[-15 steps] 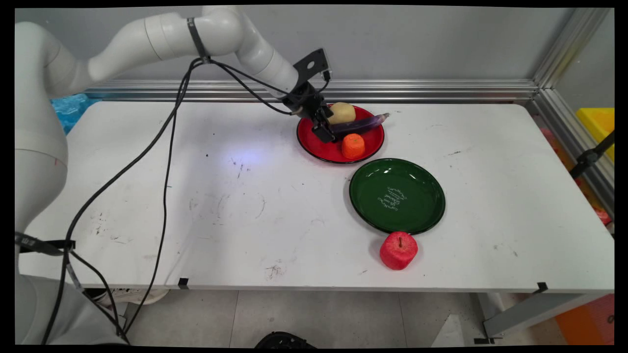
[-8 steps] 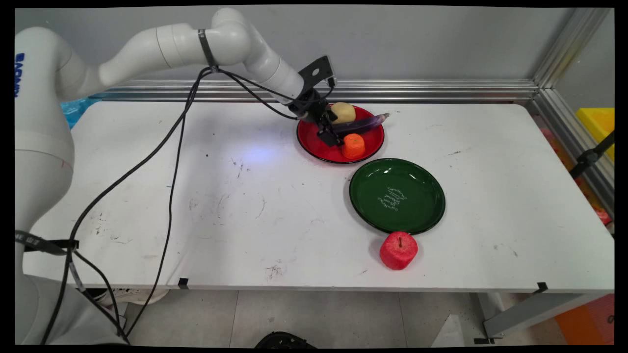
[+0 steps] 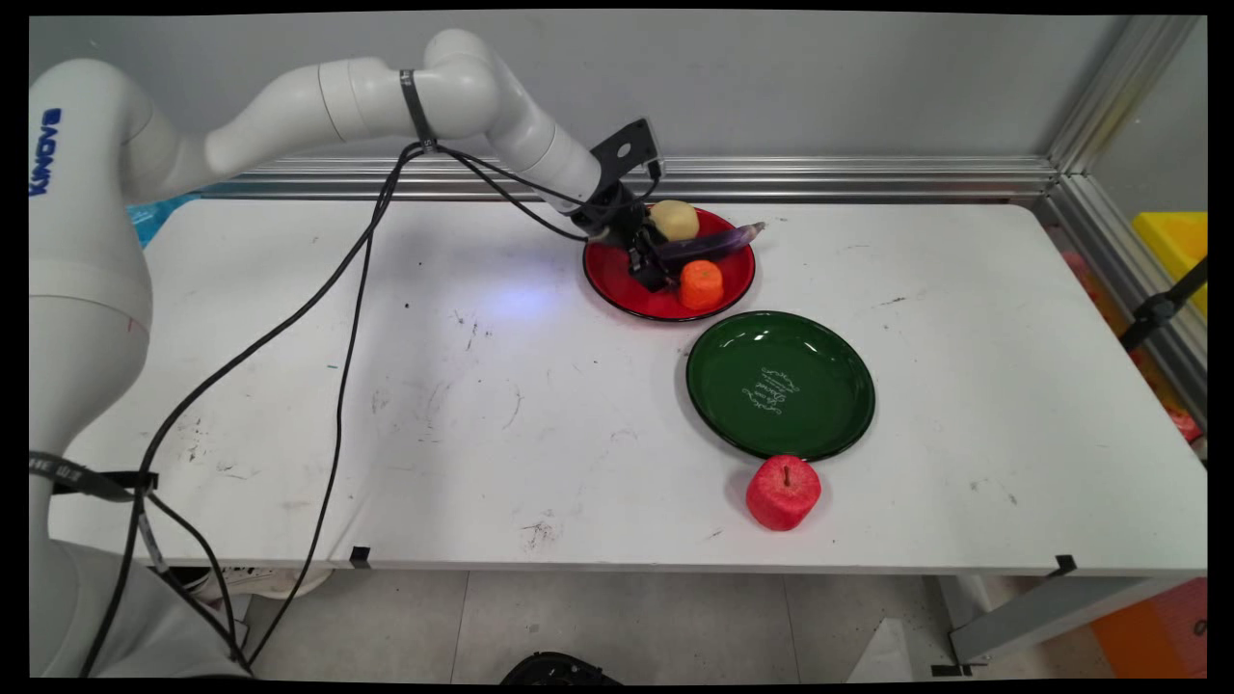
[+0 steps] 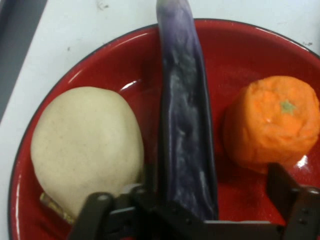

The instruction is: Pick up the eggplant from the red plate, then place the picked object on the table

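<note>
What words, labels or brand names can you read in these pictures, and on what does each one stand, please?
"KINOVA": blue letters, running vertically on the white robot arm link at the left.
White script at the centre of the round green plate: too small to read.
Nothing else carries readable text.

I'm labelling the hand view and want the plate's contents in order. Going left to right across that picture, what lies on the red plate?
On the red plate: potato → purple eggplant, lying between the gripper fingers → orange.
</note>
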`<state>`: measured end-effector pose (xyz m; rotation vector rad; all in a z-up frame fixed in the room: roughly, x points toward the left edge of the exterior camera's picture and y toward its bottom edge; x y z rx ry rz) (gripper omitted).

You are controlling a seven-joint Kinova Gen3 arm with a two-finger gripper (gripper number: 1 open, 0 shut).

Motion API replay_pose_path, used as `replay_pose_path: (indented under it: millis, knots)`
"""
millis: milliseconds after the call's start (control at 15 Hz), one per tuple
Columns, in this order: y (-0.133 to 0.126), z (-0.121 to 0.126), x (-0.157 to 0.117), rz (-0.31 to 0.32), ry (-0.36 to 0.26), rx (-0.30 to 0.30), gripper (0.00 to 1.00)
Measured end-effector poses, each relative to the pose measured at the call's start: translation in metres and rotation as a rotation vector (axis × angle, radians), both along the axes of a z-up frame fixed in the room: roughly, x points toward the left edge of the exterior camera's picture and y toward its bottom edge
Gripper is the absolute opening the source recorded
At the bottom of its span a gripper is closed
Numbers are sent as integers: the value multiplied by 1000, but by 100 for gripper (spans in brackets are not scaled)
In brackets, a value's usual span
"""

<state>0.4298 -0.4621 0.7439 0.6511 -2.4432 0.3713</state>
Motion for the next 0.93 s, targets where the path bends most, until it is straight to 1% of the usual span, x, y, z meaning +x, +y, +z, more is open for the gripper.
replay_pose_path:
  millis: [333, 533, 733, 933]
  knots:
    - [1, -3, -1, -3, -5, 9, 0]
    - [2, 1, 0, 0, -11, 8, 0]
    - [2, 12, 0, 11, -12, 0, 0]
    - [7, 32, -2, 36, -5, -7, 0]
